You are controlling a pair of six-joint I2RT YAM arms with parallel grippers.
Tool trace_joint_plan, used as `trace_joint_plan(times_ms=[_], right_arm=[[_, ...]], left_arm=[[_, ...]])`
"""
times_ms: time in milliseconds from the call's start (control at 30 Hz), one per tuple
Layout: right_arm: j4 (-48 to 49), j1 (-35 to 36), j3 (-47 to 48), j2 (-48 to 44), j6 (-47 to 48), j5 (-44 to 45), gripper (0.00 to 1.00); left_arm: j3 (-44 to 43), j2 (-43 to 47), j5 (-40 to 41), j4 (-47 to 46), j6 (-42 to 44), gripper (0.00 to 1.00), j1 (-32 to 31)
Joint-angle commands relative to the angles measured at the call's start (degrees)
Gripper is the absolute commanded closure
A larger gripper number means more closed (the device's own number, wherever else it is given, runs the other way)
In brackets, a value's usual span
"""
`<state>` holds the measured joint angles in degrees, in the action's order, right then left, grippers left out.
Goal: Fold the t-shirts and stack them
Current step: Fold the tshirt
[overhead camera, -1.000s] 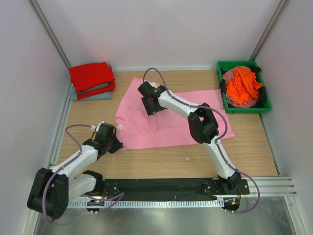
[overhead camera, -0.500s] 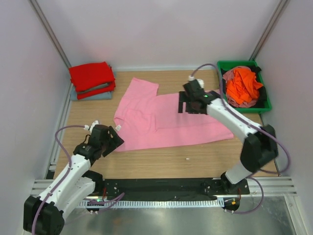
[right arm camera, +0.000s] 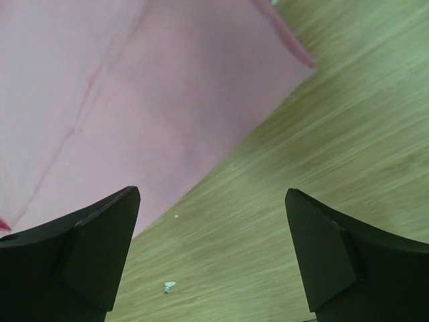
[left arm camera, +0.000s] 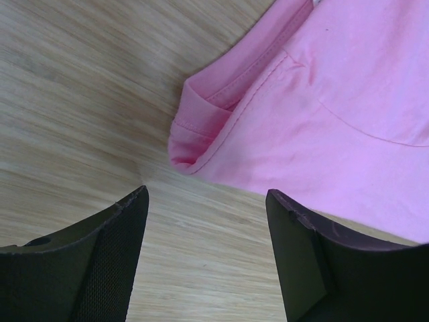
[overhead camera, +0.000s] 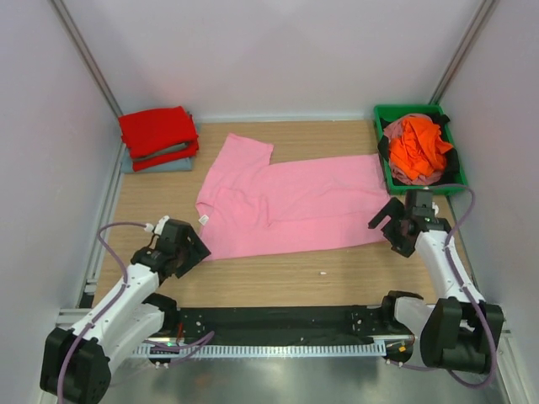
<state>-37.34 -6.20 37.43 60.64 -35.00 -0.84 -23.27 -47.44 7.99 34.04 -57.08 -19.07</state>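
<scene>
1. Seen from above, the left claw (overhead camera: 187, 250) sits low over the table (overhead camera: 278, 273), just beside the near-left corner of the pink shirt (overhead camera: 286, 206). Its jaws are spread and hold nothing.
2. In the same view the right claw (overhead camera: 387, 229) is near the shirt's near-right corner, also released and empty.
3. The pink shirt lies spread flat across the middle of the table, with one sleeve pointing to the far side.
4. In the far-left corner a folded red shirt (overhead camera: 156, 130) rests on top of a folded grey-blue shirt (overhead camera: 160, 165).
5. An orange shirt (overhead camera: 417, 147) is bunched up with other cloth in the green bin (overhead camera: 408, 109) at the far right.
6. In the left wrist view the left claw (left arm camera: 206, 194) has both fingers (left arm camera: 114, 255) well apart over bare wood (left arm camera: 67, 100). The pink shirt (left arm camera: 335, 100) lies just ahead, and its hemmed edge (left arm camera: 201, 127) is curled over on itself. Neither finger touches the cloth.
7. In the right wrist view the right claw (right arm camera: 211, 194) is wide open. The pink shirt (right arm camera: 134, 87) fills the upper left and the table (right arm camera: 315, 134) the rest. A small white speck (right arm camera: 167, 286) lies on the wood between the fingers, and nothing is gripped.
</scene>
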Motion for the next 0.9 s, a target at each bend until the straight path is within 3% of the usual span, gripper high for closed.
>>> trace_joint_plan(times_ms=[0, 133, 400, 667, 767, 800, 867], right_arm=[[3.3, -7.7, -1.2, -2.4, -1.1, -5.2, 0.04], [6.7, -13.5, -3.2, 0.0, -2.5, -9.0, 0.07], [16.2, -14.3, -8.4, 8.8, -4.9, -11.7, 0.23], [16.3, -14.3, -7.7, 8.4, -4.5, -6.4, 0.57], [16.0, -14.3, -7.5, 8.7, -4.1, -4.9, 0.79], [16.1, -14.4, -7.5, 8.9, -4.1, -4.8, 0.92], [16.1, -14.4, -7.5, 9.1, -4.0, -4.9, 0.99]], left_arm=[[0.7, 0.8, 2.5, -2.7, -0.4, 0.28, -0.2], [1.1, -1.3, 3.4, -4.9, 0.1, 0.29, -0.2], [1.5, -6.2, 3.8, -8.8, 0.8, 0.32, -0.2], [1.5, -7.1, 5.0, -10.4, 1.8, 0.48, -0.1], [1.2, -7.8, 5.7, -10.8, 2.0, 0.61, 0.0], [0.9, -7.9, 5.6, -10.6, 2.1, 0.67, 0.0], [0.4, -8.4, 5.5, -10.4, 2.1, 0.76, 0.1]])
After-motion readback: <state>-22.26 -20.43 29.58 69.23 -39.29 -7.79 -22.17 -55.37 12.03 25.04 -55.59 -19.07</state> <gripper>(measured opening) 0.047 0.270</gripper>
